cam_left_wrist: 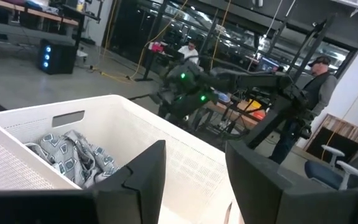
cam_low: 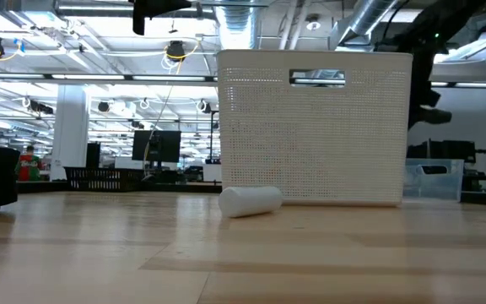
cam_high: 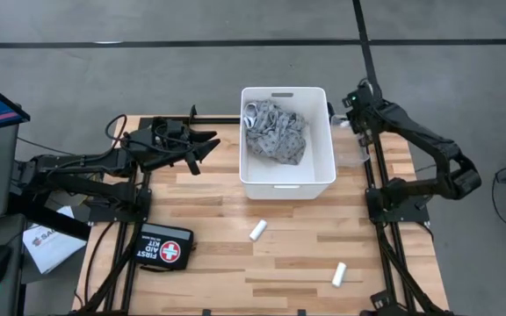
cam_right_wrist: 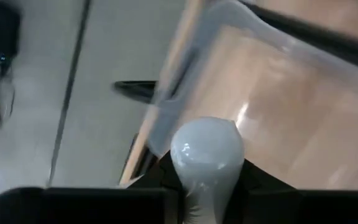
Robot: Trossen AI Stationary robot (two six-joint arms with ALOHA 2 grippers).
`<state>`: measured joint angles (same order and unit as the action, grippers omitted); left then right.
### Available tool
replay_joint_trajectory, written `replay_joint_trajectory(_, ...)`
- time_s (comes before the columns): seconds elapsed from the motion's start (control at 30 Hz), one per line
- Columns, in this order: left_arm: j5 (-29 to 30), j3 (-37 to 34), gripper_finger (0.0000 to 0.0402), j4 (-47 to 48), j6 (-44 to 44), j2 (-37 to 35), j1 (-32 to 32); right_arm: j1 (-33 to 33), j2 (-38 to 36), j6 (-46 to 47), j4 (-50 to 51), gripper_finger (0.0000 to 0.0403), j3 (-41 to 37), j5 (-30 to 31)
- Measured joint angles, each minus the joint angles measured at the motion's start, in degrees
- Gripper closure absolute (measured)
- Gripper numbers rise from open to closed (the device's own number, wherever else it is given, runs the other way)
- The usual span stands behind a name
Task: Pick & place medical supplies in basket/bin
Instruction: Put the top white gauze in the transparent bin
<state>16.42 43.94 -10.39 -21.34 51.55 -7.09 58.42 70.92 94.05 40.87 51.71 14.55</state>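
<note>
Standing at the table's far middle, the large deep white rectangular plastic tub (cam_high: 287, 180) holds the crumpled grey patterned cloth gown (cam_high: 276, 132). Just right of it sits the small clear plastic bin (cam_high: 351, 151). Above that bin, the right gripper (cam_right_wrist: 207, 180) pinches a small white gauze roll (cam_right_wrist: 207, 152). Left of the tub, the left gripper (cam_left_wrist: 194, 174) hovers empty, fingers apart. Two more white gauze rolls (cam_high: 257, 231) (cam_high: 339, 274) lie on the near table.
</note>
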Motion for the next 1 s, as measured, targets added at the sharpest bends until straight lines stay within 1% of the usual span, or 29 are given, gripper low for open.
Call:
replay_joint_trajectory(0.07,0.00,0.00,0.0244,0.02,-0.14,0.00,0.00,-0.84,1.12,5.87,0.19,0.0350,-1.37,0.28)
replay_joint_trajectory(0.23,0.00,0.00,0.0244,0.04,-0.37,0.00,0.00,-2.47,4.66,13.74,-0.63,0.0350,-4.26,0.50)
replay_joint_trajectory(0.33,0.03,0.00,0.0244,0.04,-1.42,0.00,0.00,-3.26,6.83,16.92,-0.87,0.0348,-4.50,0.48)
replay_joint_trajectory(0.47,0.03,0.00,0.0244,0.04,-2.96,0.00,0.00,-3.26,8.83,20.47,-1.76,0.0333,-4.51,0.52)
replay_joint_trajectory(0.53,0.05,0.00,0.0244,0.04,-3.36,0.00,0.00,-3.00,8.95,19.78,-3.38,0.0323,-4.51,1.13)
replay_joint_trajectory(0.63,0.05,0.00,0.0244,0.04,-3.55,0.00,0.00,-2.63,8.27,17.53,-4.49,0.0309,-4.49,3.57)
replay_joint_trajectory(0.77,0.05,0.00,0.0244,-0.02,-3.59,0.00,0.00,-2.08,7.07,17.09,-4.03,0.0294,-4.47,6.55)
replay_joint_trajectory(1.0,0.07,0.00,0.0244,-0.02,-3.13,0.00,0.00,-0.81,6.60,13.94,-7.22,0.0264,-4.47,6.28)
